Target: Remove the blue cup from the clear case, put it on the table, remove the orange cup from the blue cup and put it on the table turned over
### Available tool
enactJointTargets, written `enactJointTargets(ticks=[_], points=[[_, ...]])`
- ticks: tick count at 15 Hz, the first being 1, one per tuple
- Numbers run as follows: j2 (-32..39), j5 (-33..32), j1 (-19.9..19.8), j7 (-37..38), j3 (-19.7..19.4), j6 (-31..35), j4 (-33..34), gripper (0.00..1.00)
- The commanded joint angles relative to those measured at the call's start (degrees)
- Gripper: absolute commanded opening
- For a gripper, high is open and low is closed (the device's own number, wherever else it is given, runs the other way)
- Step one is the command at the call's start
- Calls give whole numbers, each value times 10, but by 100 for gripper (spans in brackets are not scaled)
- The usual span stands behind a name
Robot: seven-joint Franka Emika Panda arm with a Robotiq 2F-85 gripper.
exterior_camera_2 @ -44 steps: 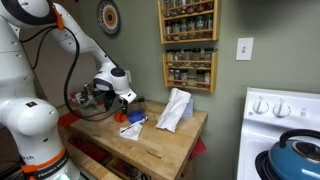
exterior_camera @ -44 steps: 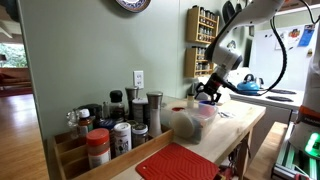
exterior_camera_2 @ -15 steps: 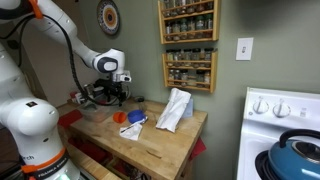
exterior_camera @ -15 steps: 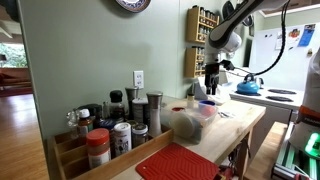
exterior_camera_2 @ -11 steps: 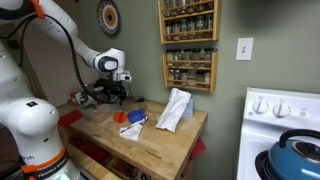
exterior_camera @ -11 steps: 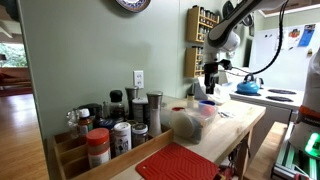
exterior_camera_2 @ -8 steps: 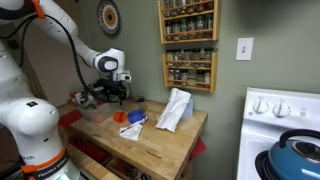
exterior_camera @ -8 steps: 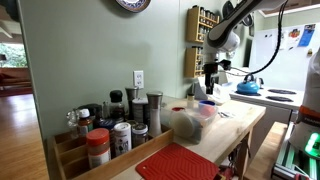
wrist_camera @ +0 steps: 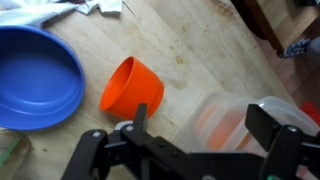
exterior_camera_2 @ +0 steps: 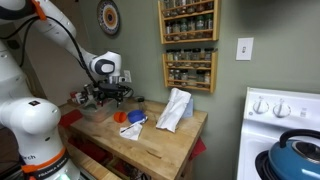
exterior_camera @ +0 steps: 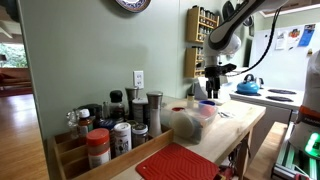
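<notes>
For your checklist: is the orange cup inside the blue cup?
Out. The orange cup sits on the table beside the empty blue cup.

Both exterior views are small and a little fuzzy, so tiny things look soft. In an exterior view, bright daylight comes in through a window (exterior_camera: 8, 50) at the edge, and the far side glows white too. The wrist view is bright. The table (wrist_camera: 200, 50) has a pale shine on it. The orange cup (wrist_camera: 131, 90) glows strongly. The gripper (wrist_camera: 200, 138) looks dark and blurry up close, and the clear case (wrist_camera: 235, 120) is blurry too.
</notes>
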Motion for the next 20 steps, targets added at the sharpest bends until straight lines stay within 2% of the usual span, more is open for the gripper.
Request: enactJointTargets(ticks=[1,7,9,10,20], points=[[-16,1,13,-114,-5,23,-42,100],[-8,-8,25,-274,2,60,-57,100],[-4,-12,29,-315,6,104,-62,100],[0,-3,22,-278,3,65,-44,100],[32,18,28,-375,-1,131,-51,100]])
